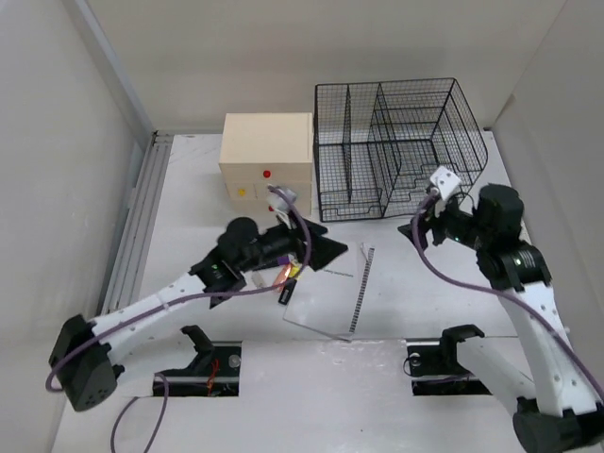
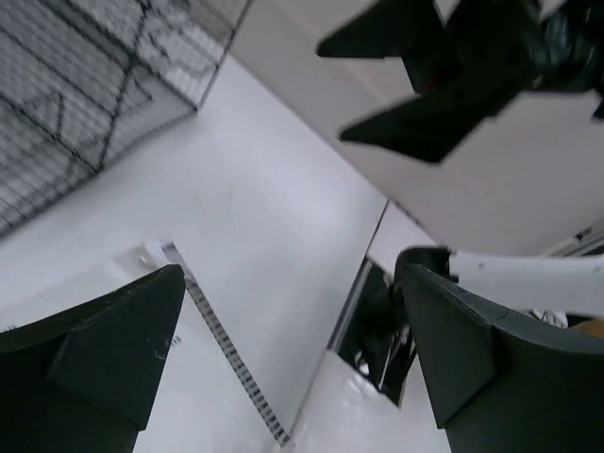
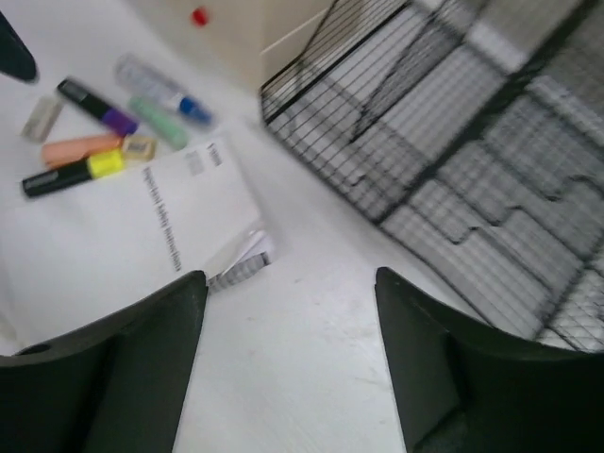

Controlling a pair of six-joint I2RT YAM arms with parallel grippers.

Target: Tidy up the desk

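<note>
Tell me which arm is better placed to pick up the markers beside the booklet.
Left. The left gripper hangs open right next to the markers at the booklet's edge; the right gripper, also open, is off by the wire organizer.

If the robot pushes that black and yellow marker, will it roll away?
Probably, if pushed sideways: the black and yellow marker looks round and lies flat on the desk. The orange marker lies close beside it, so that would likely get nudged too. It looks small, so probably light.
</note>
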